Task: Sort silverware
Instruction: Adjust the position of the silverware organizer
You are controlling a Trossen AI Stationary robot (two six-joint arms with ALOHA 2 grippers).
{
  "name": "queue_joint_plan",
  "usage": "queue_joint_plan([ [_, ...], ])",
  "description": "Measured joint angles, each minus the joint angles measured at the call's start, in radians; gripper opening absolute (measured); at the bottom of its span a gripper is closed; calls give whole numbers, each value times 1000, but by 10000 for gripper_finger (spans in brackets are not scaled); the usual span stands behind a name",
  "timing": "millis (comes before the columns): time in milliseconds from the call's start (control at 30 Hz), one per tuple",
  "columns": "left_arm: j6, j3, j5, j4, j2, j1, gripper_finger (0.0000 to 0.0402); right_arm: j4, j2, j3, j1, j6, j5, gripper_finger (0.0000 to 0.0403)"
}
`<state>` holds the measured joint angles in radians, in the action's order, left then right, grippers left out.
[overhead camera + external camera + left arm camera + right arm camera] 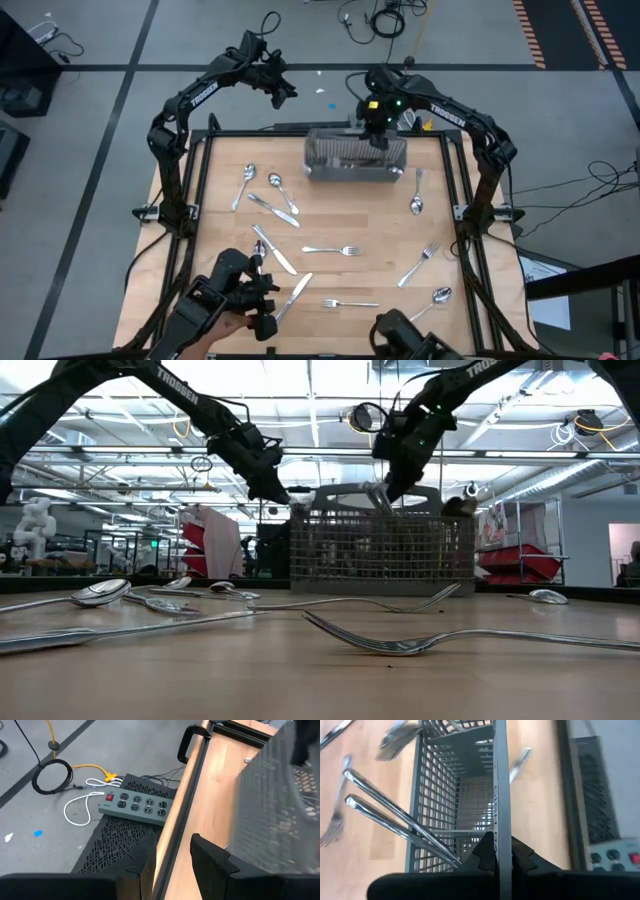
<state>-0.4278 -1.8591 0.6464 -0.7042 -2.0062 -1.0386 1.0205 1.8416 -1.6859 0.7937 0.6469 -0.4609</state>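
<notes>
At the near edge, a dark piece of equipment [238,297] is being held by a person's hand over the wooden table [215,235], just beside a table knife [293,295]. The loose silverware is lying scattered across the boards, with the dark equipment partly covering one spoon. A fork [351,303] and a spoon [436,297] are lying nearest. Behind them, a second knife [272,249], a second spoon, a second fork [333,250] and a third fork [420,263] are resting mid-table. Farther on, a third knife [274,209] and three more spoons [244,184] [281,191] [417,196] are lying short of the basket. That is making five spoons, three forks and three knives in the open.

At the far edge, the grey wire-mesh basket [355,168] is standing upright. Two slim silver handles [395,822] are leaning inside it; how many more pieces it is holding cannot be counted. The right gripper [502,851] is hanging over the basket's far side, its fingers pinching one mesh wall.

The left gripper [172,852] is hovering beyond the table's far rail, over the floor, its fingers standing apart and grasping nothing. Below it, one grey power strip [135,806] is lying on the floor among cables.
</notes>
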Motion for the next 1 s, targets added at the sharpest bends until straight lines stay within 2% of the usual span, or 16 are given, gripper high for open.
queue_joint_plan([
  [200,-1,0,0,-1,-1,0,125,-28,-24,0,-24,-16,-17,1],
  [433,1,0,0,-1,-1,0,125,-81,-72,-38,59,-50,-33,1],
  [700,1,0,0,0,-1,0,125,-55,-69,-36,130,-18,15,1],
  [1000,0,0,0,13,-1,0,125,-43,-9,-35,133,-10,18,1],
])
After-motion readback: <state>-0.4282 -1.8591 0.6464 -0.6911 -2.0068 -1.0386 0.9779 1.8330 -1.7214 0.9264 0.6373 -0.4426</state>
